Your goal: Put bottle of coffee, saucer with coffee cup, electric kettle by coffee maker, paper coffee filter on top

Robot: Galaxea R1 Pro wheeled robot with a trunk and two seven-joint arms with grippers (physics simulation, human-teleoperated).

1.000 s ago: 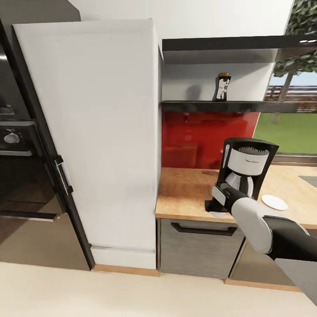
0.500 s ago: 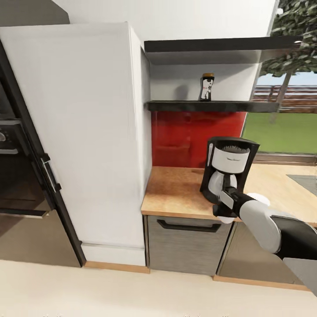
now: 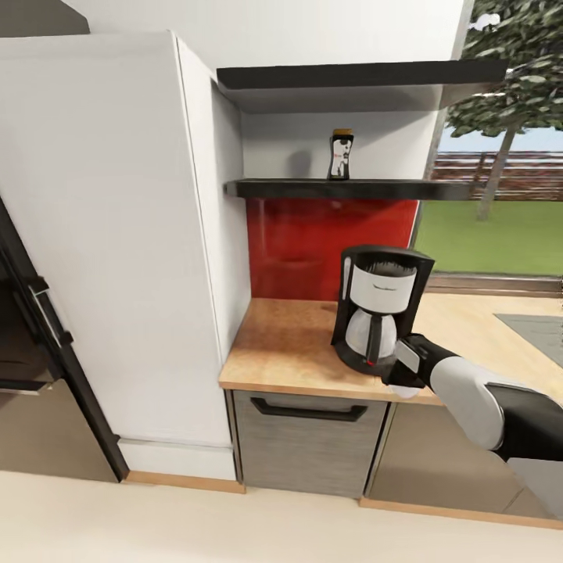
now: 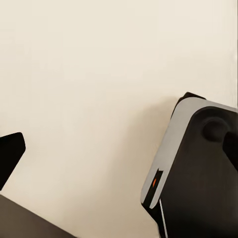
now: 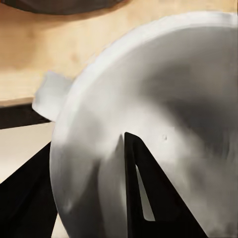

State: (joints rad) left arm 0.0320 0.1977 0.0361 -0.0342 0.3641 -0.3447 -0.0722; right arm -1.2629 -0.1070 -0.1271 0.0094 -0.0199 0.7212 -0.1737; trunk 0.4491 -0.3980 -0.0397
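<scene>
Early in the job, by the look of it. Coffee maker (image 3: 381, 317) standing on the tabletop (image 3: 291, 344) where it belongs, just behind and beside the right hand (image 3: 399, 374). Bottle of coffee (image 3: 339, 155) not yet moved: upright on the kitchen shelf (image 3: 313, 188), well above and beyond the hand. No kettle or saucer to point to in the head view at this moment; whether a paper filter sits in the dark top of the coffee maker is too hard to tell.

Right hand at the front edge of the tabletop, clenched around a white coffee cup (image 5: 148, 124): in the right wrist view one dark finger (image 5: 141, 193) lies inside the bowl and another outside the wall, the rim pinched between them, a small handle (image 5: 49, 91) sticking out toward the wood. Cup tilted toward the camera, and empty as far as its pale inside shows. Glass pot of the coffee maker near the hand, contents unclear.

Left hand (image 4: 119, 188) hanging over plain pale floor (image 4: 89, 84), part of the robot's own base (image 4: 193, 168) beside it; fingertips barely at the frame's edges, well apart, so apparently released and holding nothing.

Left to do, probably: cup onto a saucer, bottle down, kettle, filter.
</scene>
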